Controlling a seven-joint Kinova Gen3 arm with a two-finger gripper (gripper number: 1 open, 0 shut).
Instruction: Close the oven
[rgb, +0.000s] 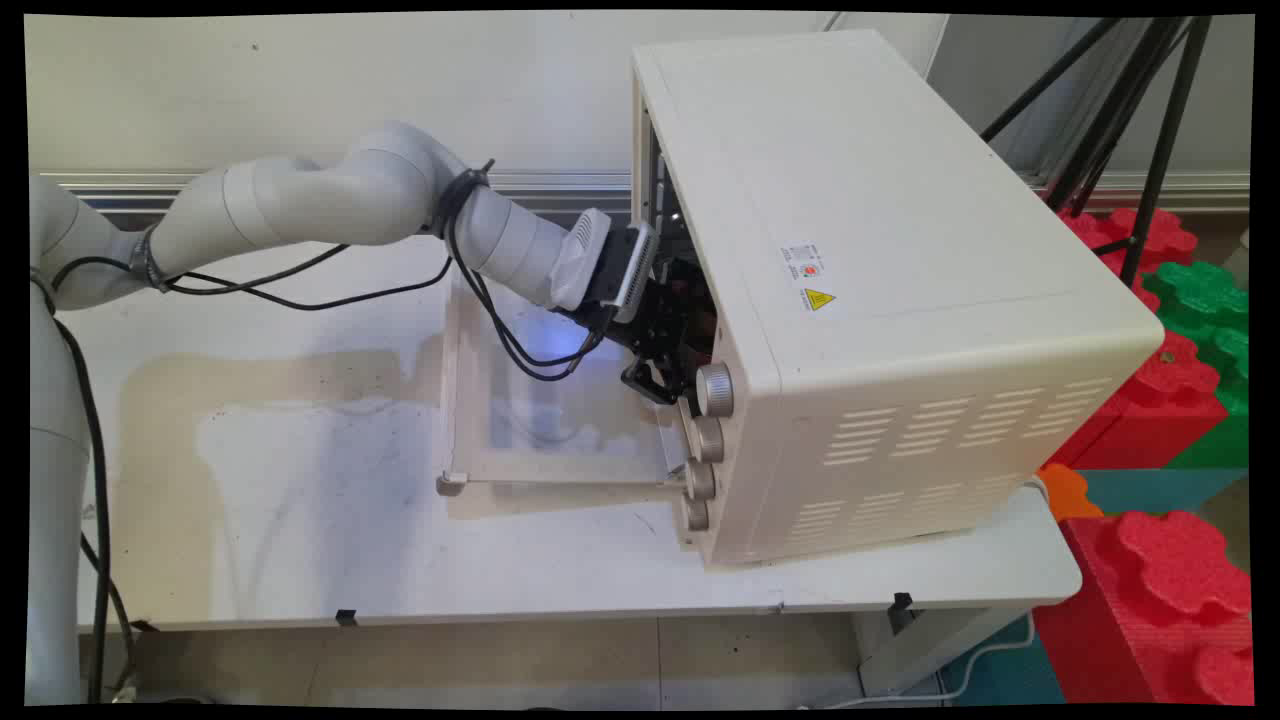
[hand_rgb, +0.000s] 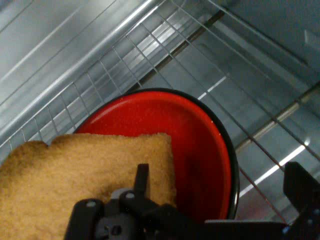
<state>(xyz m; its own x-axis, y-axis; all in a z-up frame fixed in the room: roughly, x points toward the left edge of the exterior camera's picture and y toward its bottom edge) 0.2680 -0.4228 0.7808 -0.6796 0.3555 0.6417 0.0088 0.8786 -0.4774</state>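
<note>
Only the hand view showed the oven's inside: a red plate (hand_rgb: 200, 145) on the wire rack (hand_rgb: 125, 60), bread (hand_rgb: 85, 170) lying on it directly ahead of the end effector (hand_rgb: 220, 200), which was fully open. The main view showed the oven (rgb: 880, 300) on the worktop (rgb: 300, 560), door (rgb: 550, 420) down.

White table by a pale wall, with foam blocks and a tripod at the right.

The white table (rgb: 560, 575) stands before a plain pale wall (rgb: 300, 90), and a grey metal rail (rgb: 560, 182) runs along the foot of this wall. The table top has a large beige shadow (rgb: 160, 420) on its left part. Under the table the floor (rgb: 480, 660) is of light tiles, and a white cable (rgb: 985, 660) lies on it near the table leg. At the right side, big red foam blocks (rgb: 1165, 590) and green foam blocks (rgb: 1205, 300) are stacked, and the black legs of a tripod (rgb: 1150, 110) stand above them.
</note>
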